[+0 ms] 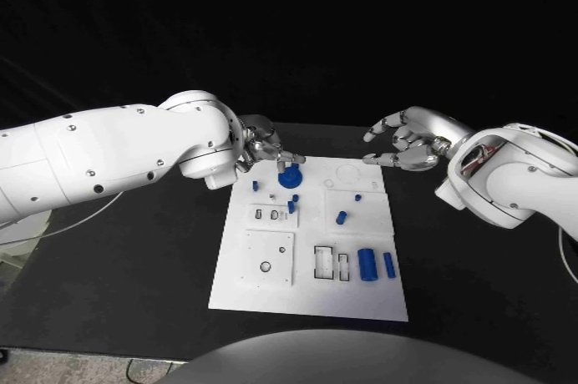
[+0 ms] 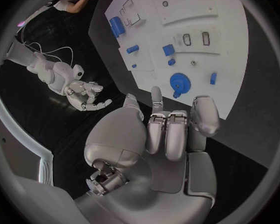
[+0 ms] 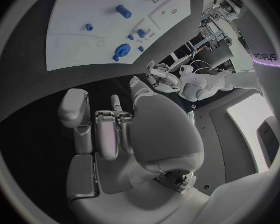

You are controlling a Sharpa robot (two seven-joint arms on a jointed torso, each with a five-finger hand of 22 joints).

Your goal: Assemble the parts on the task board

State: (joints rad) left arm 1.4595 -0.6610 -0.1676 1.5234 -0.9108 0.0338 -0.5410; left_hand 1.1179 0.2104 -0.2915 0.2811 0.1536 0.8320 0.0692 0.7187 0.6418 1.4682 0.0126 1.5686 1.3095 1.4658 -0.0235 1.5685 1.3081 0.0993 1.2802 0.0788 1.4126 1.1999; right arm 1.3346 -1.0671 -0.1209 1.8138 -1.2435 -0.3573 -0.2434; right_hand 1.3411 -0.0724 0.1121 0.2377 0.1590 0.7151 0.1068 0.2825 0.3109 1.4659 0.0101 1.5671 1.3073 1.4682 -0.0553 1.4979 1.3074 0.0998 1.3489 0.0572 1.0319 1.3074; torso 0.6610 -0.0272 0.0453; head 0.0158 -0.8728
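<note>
The board (image 1: pixel 311 271) lies mid-table, its long side running away from you. A blue gear (image 1: pixel 289 179) sits on its far left part, with small blue pegs (image 1: pixel 342 218) scattered around the middle and two blue cylinders (image 1: pixel 367 265) near the right edge. Your left hand (image 1: pixel 263 145) hovers at the far left corner, fingertips well above the gear, not touching it. Your right hand (image 1: pixel 412 139) hangs beyond the far right corner, fingers curled apart, holding nothing.
</note>
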